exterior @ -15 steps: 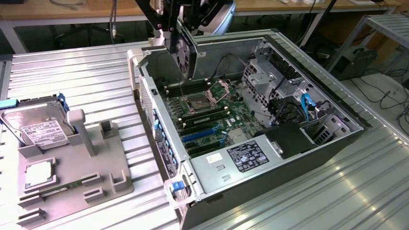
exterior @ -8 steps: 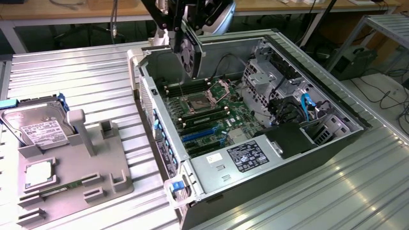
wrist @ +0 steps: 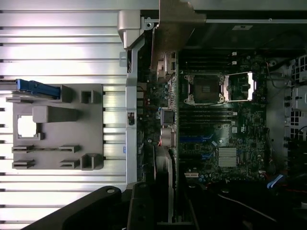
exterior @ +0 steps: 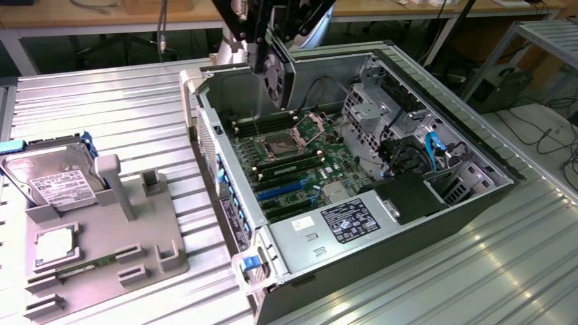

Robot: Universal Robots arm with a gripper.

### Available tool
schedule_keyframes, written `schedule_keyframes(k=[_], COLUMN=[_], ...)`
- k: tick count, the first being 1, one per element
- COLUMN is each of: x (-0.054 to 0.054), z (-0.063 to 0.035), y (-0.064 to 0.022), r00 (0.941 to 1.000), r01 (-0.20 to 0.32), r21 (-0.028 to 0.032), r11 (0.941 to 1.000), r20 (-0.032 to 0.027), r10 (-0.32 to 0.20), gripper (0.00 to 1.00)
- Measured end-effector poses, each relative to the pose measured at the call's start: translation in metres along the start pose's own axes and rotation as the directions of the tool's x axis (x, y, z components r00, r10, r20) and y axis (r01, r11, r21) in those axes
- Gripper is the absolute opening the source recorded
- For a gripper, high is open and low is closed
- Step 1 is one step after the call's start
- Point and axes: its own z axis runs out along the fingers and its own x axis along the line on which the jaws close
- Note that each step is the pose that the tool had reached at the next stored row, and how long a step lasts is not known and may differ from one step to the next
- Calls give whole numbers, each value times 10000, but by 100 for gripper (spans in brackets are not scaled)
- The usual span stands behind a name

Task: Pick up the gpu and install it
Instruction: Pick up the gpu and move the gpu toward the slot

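Pinching the gpu upright in the end effector, high over the far end of the open computer case, clear of the motherboard, with risk of clipping its wall or missing the blue slots through any tilt.

The gpu clamped in the gripper shows a dull black plastic fan shroud and a bare metal end bracket. Below the gripper, the motherboard is green lacquered board, faintly glossy. The case around it is plain grey sheet metal, satin rather than shiny. Well off to the gripper's side, the table is ribbed bright metal and the holder matt grey plastic. The hard drive in it is smooth silver metal under a white paper label.
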Motion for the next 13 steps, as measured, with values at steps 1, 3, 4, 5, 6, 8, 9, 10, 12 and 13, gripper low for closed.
schedule_keyframes(k=[1, 3, 4, 5, 6, 8, 9, 10, 12, 13], x=[-7, -28, -39, -49, -67, -109, -120, -131, -156, -165], z=[0, 0, 1, 1, 1, 1, 1, 1, 1, 2], y=[0, 0, 0, 0, 0, 0, 0, 0, 0, 0], r00=[10000, 10000, 10000, 10000, 10000, 10000, 10000, 10000, 10000, 10000], r01=[0, 0, 0, 0, 0, 0, -1, 0, 0, 0], r21=[0, 0, 0, 0, -1, -1, 0, 0, 0, -1], r11=[10000, 10000, 10000, 10000, 10000, 10000, 10000, 10000, 10000, 10000], r20=[1, 0, 1, 0, 1, 1, 0, 0, 0, 1], r10=[0, 0, 0, 0, 0, 0, 1, 0, 0, 0], gripper=[27, 27, 27, 27, 27, 27, 27, 27, 27, 27])
